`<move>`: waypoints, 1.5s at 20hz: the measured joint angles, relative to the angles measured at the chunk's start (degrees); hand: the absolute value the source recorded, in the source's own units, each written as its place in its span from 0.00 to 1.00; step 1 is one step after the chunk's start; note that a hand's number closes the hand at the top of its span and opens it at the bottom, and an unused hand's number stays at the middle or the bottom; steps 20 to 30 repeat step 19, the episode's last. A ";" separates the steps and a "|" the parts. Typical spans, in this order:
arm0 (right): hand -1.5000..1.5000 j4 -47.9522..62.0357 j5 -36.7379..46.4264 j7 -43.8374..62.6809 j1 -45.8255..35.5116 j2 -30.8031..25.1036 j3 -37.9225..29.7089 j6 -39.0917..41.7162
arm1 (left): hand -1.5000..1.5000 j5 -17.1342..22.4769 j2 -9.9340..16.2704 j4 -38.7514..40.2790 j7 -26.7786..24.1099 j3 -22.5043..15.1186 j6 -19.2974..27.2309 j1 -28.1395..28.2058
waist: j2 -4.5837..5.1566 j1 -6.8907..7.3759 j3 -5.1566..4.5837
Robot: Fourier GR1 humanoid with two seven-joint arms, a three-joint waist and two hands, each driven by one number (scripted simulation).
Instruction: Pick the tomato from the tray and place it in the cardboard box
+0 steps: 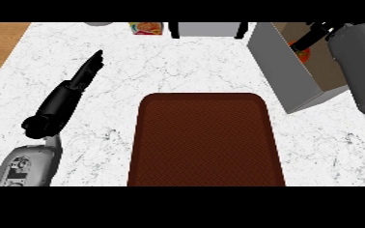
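1. Head view looks steeply down on a white marble counter (192, 67) with thin grey veins; a strip of wood-coloured surface shows at the upper left corner.
2. A dark red-brown tray (205, 140) with rounded corners lies in the middle near the lower edge, its bed bare.
3. The box (299, 77) stands at the upper right, grey outside and brown inside, its open top facing the camera.
4. The tomato (304, 55) shows as a small red patch inside the box, under the right hand (312, 36).
5. The right hand is mostly hidden: dark fingers reach down into the box by the tomato, and the grey forearm covers the right edge. I cannot tell whether the fingers grip the tomato or have parted.
6. The left hand (87, 72) lies over the counter at the left, fingers straight and together, pointing away, holding nothing.
7. Along the far edge sit a colourful packet (146, 28), a grey block between dark posts and a grey rounded shape, all cut off.
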 measured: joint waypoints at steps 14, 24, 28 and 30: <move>0.00 -11.67 -21.37 -19.74 3.20 1.78 -20.49 -18.39 | 0.50 -0.57 -0.58 0.36 -0.55 0.34 0.66 0.83 | -0.13 -0.85 0.19; 0.00 -13.91 -28.87 -24.37 6.86 0.73 -27.76 -22.20 | 0.50 0.32 0.35 0.16 -0.30 1.17 -0.58 0.51 | -0.07 -0.68 0.10; 0.00 -13.91 -28.87 -24.37 6.86 0.73 -27.76 -22.20 | 0.50 0.32 0.35 0.16 -0.30 1.17 -0.58 0.51 | -0.07 -0.68 0.10; 0.00 -13.91 -28.87 -24.37 6.86 0.73 -27.76 -22.20 | 0.50 0.32 0.35 0.16 -0.30 1.17 -0.58 0.51 | -0.07 -0.68 0.10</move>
